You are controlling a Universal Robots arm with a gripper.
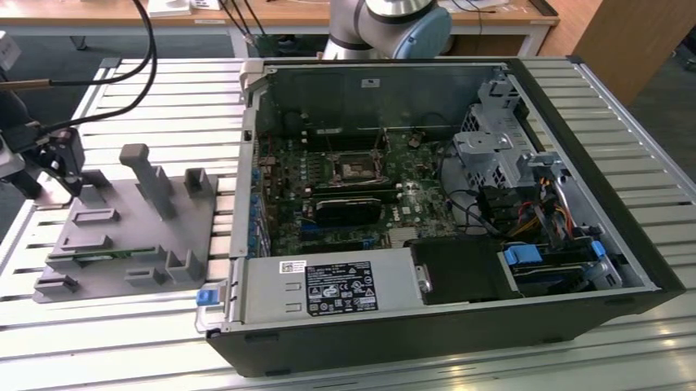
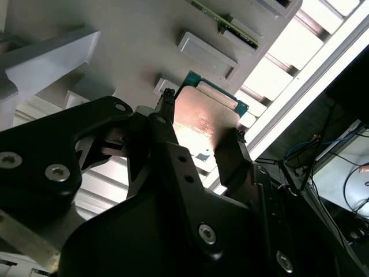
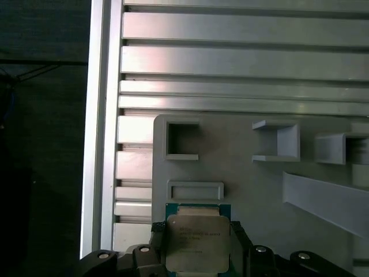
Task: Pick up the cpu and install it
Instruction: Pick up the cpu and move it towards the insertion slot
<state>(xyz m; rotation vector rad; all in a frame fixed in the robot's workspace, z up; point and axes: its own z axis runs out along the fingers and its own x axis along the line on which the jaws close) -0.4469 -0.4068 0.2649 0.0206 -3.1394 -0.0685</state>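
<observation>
Grey fixture plate (image 3: pixel 248 190) lies under end effector (image 3: pixel 198 232) gripping print-topped cpu (image 3: pixel 198 242).

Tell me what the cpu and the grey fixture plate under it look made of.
The square silver-topped cpu: lid looks like bare metal, reflecting light; its thin green rim looks like circuit board. The flat grey fixture plate: matte, uniform, probably moulded or printed plastic.
</observation>
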